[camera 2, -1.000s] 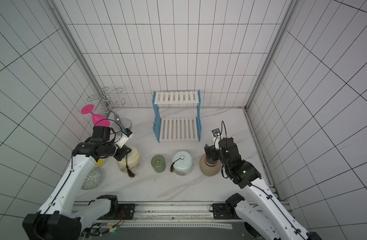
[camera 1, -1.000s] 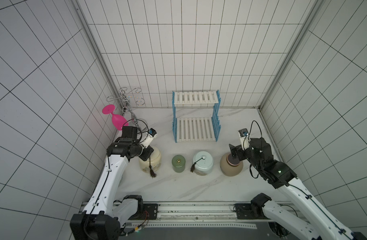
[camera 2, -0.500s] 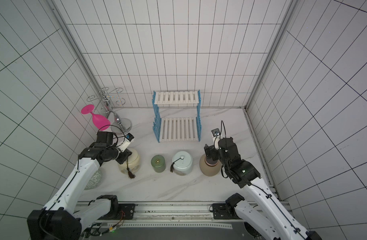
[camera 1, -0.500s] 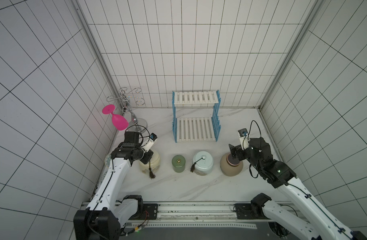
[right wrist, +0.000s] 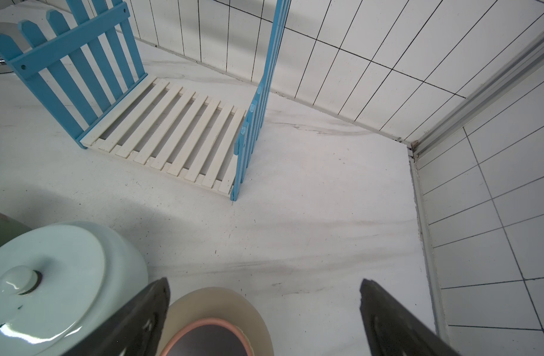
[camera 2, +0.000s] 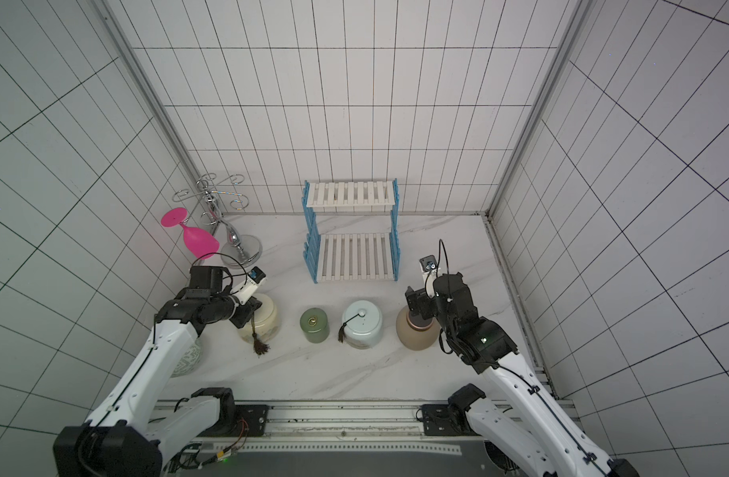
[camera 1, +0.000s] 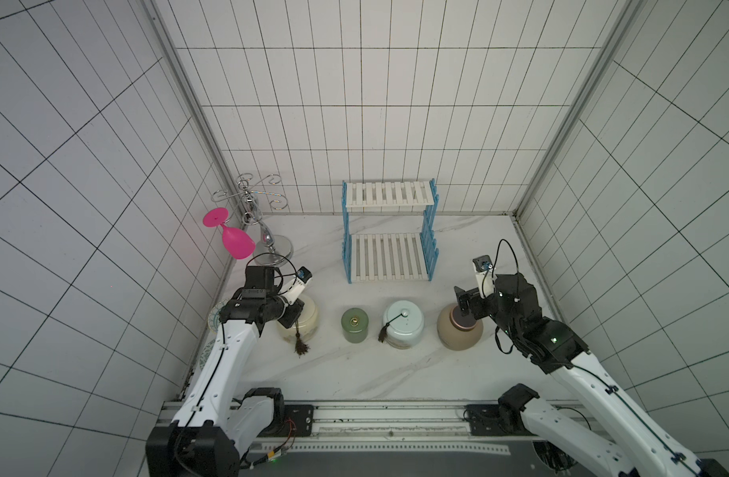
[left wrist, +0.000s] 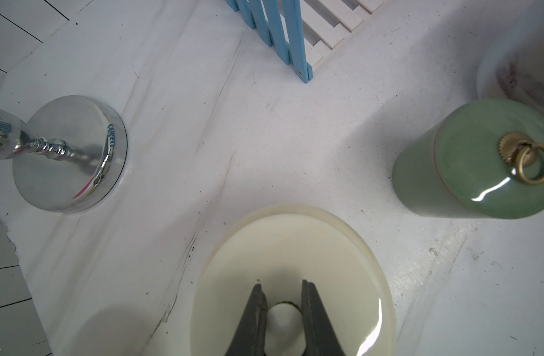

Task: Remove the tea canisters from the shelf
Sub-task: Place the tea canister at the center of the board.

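Note:
All the tea canisters stand in a row on the marble table in front of the shelf [camera 1: 389,231], whose two white boards are bare. From the left they are cream [camera 1: 307,326], green [camera 1: 354,326], pale-blue [camera 1: 403,324] and tan [camera 1: 460,330]. My left gripper [left wrist: 281,285] is shut on the knob of the cream canister's lid [left wrist: 292,262]; in a top view the left gripper [camera 1: 292,318] covers that lid. My right gripper [right wrist: 263,281] is open, its jaws wide apart above the tan canister [right wrist: 221,311], touching nothing.
A chrome scrolled stand [camera 1: 268,243] with a pink goblet [camera 1: 237,241] hanging from it is at the back left. A round patterned dish [camera 2: 185,359] lies under my left arm by the left wall. Tiled walls close in three sides.
My left arm has sunk a little and drawn slightly toward the front, still gripping the cream canister's knob. The canister has hardly shifted. The right arm has not moved.

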